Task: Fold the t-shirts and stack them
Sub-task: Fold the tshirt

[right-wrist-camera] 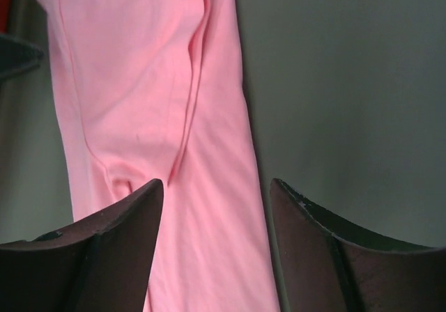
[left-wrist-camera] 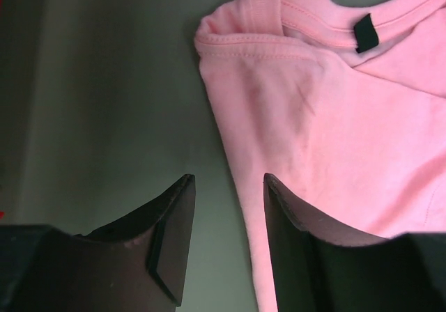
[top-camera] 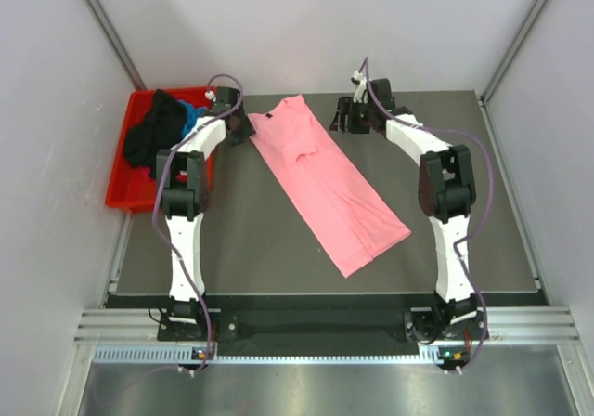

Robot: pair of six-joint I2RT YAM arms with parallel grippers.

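Pink shirt [top-camera: 325, 179]: folded lengthwise into a narrow strip, lying flat on the counter [top-camera: 241, 249].
Long axis: diagonal, with the collar at the far left and the hem toward the near right.
Left fingers [left-wrist-camera: 171, 242]: apart, holding nothing, just beside the collar-end shoulder; the shirt lies to their right.
Right fingers [right-wrist-camera: 125, 249]: apart, gripping nothing, near the strip's far end; the shirt lies below and to their left.
Nearer arm: both are at the collar end, well apart from the hem.
Other shirts: black shirt [top-camera: 153, 137] and blue shirt [top-camera: 193, 114] heaped in the red bin [top-camera: 116, 196], left of the counter.
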